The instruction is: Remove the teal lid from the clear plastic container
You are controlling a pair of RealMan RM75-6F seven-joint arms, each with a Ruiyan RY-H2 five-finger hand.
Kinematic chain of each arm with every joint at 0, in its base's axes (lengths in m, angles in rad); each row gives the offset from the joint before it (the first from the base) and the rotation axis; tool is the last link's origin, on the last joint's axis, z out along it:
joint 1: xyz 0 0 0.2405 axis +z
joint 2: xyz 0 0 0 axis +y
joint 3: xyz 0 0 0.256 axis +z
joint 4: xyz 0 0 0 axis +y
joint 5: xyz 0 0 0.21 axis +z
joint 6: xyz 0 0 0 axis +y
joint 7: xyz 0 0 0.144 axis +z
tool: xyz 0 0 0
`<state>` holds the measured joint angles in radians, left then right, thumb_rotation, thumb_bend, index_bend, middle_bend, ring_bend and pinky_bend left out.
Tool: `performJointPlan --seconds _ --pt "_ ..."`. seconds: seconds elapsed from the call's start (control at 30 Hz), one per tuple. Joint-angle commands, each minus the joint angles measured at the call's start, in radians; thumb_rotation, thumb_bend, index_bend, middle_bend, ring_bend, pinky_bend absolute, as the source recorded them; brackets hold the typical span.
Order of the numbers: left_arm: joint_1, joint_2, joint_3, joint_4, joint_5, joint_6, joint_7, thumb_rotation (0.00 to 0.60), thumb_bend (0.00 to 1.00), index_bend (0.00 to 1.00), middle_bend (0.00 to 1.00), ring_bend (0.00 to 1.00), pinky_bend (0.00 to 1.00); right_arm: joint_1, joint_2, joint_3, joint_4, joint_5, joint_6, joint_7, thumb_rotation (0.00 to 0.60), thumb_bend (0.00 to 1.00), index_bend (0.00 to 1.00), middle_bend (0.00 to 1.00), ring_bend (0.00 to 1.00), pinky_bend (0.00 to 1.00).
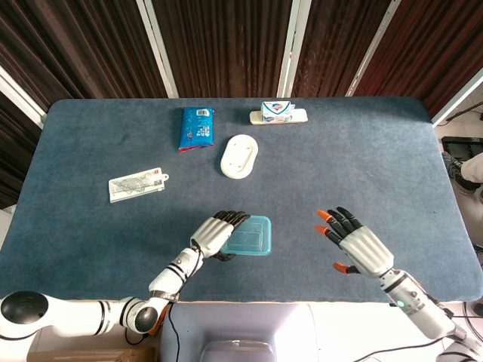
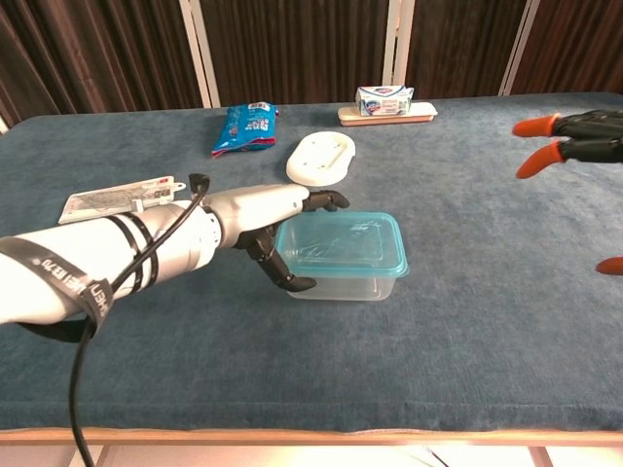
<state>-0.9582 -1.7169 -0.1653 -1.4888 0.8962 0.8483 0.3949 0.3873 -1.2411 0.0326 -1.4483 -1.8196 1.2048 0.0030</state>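
The dark blue felt-covered table (image 1: 362, 158) fills most of both views. The left hand (image 1: 213, 234) sits at lower centre of the head view, fingers curled over the left edge of the clear plastic container (image 2: 343, 275) and thumb against its side wall, gripping it. The teal lid (image 2: 340, 243) is still seated on the container, just right of centre in the chest view. The right hand (image 1: 355, 245) hovers at lower right, fingers spread apart and holding nothing, well apart from the container. Toward the upper centre lie a white oval dish (image 1: 239, 156), a blue snack packet (image 1: 196, 127), a white flat packaged item (image 1: 136, 184) at the left, and a small blue-and-white box on a cream tray (image 1: 278, 113).
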Motion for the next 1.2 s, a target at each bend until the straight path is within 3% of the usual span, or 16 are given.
performJointPlan --seconds 0.03,0.5,1.2 --pt "0.027 0.011 0.023 -0.036 0.016 0.042 0.013 0.600 0.31 0.00 0.59 0.63 0.68 0.055 -0.093 0.005 0.069 -0.030 -0.013 0.011 0.600 0.30 0.41 0.00 0.00 0.00" --pt "0.070 -0.013 0.040 -0.062 0.037 0.069 -0.016 0.600 0.31 0.00 0.59 0.63 0.67 0.145 -0.302 0.006 0.173 -0.009 -0.025 0.014 0.600 0.38 0.51 0.00 0.00 0.00" --pt "0.085 -0.065 0.036 -0.011 0.071 0.083 0.004 0.600 0.31 0.00 0.59 0.64 0.67 0.191 -0.415 -0.024 0.218 0.046 -0.034 0.002 0.600 0.40 0.55 0.00 0.00 0.00"
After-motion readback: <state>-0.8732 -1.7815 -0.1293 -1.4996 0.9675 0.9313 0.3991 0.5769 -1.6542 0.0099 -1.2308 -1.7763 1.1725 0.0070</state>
